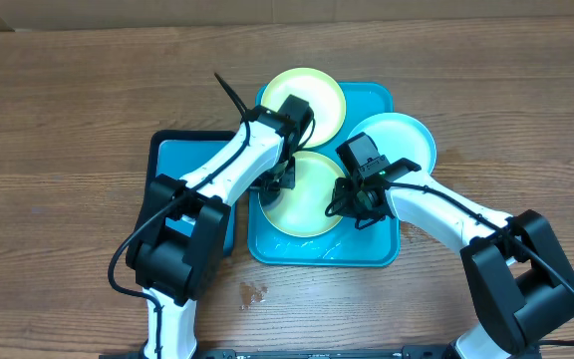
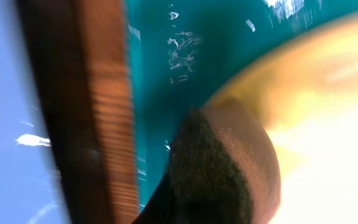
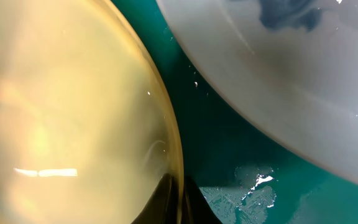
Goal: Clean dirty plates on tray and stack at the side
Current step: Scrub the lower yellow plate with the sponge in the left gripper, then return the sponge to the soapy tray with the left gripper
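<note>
**Desk:** Where do the plates sit?

**Photographer:** All three are on the turquoise tray (image 1: 367, 251). The centre yellow-green plate (image 1: 307, 207) lies inside it. The far yellow-green plate (image 1: 312, 90) overhangs the top rim. The light blue plate (image 1: 407, 140), smeared dark, overhangs the right rim.

**Desk:** And the grippers?

**Photographer:** The left gripper (image 1: 283, 181) is closed on a brown sponge (image 2: 222, 168) at the centre plate's left edge. The right gripper (image 1: 359, 207) clamps that plate's right rim.
</note>
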Action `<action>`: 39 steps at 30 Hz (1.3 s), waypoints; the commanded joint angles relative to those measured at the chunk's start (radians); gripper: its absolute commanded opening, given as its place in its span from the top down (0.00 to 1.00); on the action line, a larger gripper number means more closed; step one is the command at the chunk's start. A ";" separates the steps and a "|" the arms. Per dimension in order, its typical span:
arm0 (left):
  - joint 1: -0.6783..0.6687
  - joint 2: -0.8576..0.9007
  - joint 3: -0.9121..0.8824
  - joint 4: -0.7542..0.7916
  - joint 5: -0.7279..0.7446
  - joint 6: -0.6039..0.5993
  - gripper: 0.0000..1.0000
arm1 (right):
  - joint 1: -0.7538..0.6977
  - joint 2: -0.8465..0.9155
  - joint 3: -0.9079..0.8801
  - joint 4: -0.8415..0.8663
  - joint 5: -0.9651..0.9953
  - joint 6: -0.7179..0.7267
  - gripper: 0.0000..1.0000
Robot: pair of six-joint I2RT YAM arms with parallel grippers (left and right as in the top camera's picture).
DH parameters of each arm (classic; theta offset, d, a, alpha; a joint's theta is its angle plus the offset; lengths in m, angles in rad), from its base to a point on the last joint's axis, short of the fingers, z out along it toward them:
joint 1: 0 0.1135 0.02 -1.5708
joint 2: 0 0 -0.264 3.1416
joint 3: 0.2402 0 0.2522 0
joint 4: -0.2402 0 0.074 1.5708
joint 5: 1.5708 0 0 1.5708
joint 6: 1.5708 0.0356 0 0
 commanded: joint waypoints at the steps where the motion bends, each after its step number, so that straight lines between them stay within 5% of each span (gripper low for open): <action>1: 0.021 0.024 0.056 -0.008 -0.126 -0.028 0.96 | 0.001 0.024 -0.018 -0.021 0.058 -0.029 0.96; 15: 0.050 -0.207 0.253 -0.218 -0.063 -0.011 0.96 | 0.001 0.024 -0.018 -0.035 0.059 -0.031 0.96; 23: 0.241 -0.311 0.220 -0.343 -0.069 0.030 0.96 | 0.001 0.024 -0.018 -0.047 0.059 -0.036 0.96; 30: 0.386 -0.311 -0.139 -0.106 0.154 0.119 0.96 | 0.001 0.024 -0.018 -0.048 0.059 -0.036 0.96; 34: 0.399 -0.311 -0.291 0.063 0.155 0.124 0.96 | 0.001 0.024 -0.018 -0.048 0.059 -0.036 0.96; 37: 0.399 -0.311 -0.336 0.115 0.156 0.123 0.83 | 0.001 0.024 -0.018 -0.050 0.059 -0.036 0.96; 39: 0.399 -0.314 -0.325 0.100 0.155 0.124 0.65 | 0.001 0.024 -0.018 -0.053 0.059 -0.036 0.96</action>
